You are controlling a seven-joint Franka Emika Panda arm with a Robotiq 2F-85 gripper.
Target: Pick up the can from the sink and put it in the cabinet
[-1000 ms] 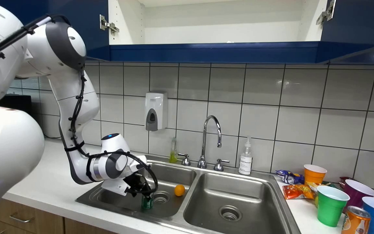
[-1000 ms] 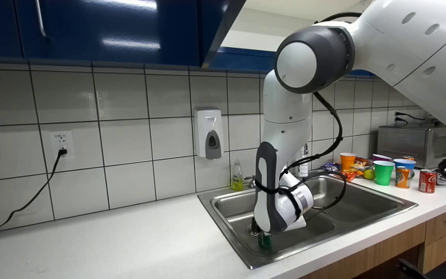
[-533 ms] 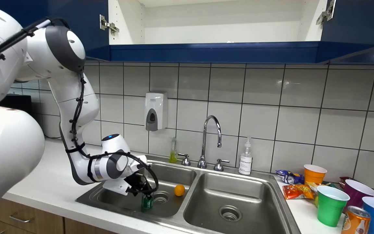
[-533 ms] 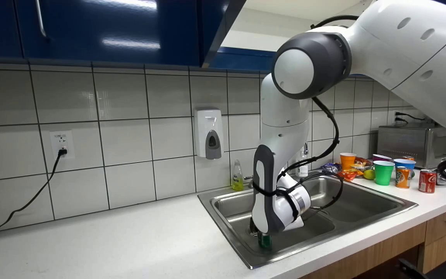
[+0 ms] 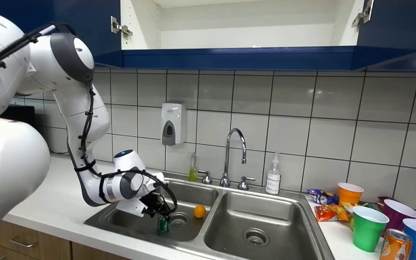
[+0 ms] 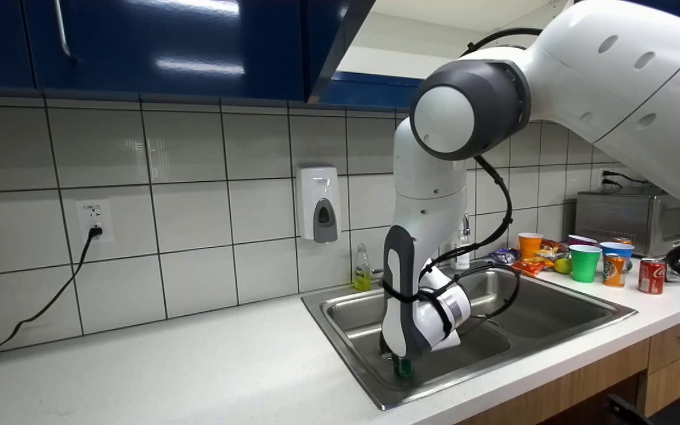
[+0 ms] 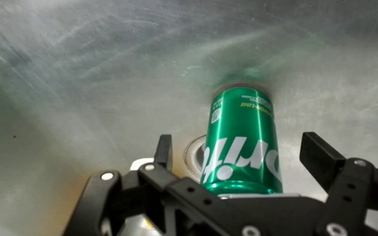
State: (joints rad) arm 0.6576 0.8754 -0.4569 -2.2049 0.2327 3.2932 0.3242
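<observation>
You face glossy green, dark blue and grey
Your can (image 7: 241, 131) is bright green with big slanted white letters and small yellow print; your gripper (image 7: 238, 149) is black with silvery pins. You have a streaked grey sink (image 5: 210, 218), a dark blue cabinet (image 5: 237, 58) that is white inside, and pale grey tiles (image 6: 263, 209) gridded by dark lines. Your arm (image 6: 428, 168) is white with charcoal bands. You also see a round orange object (image 5: 199, 211) and orange, green, purple and blue cups (image 5: 368, 231), pale inside.
</observation>
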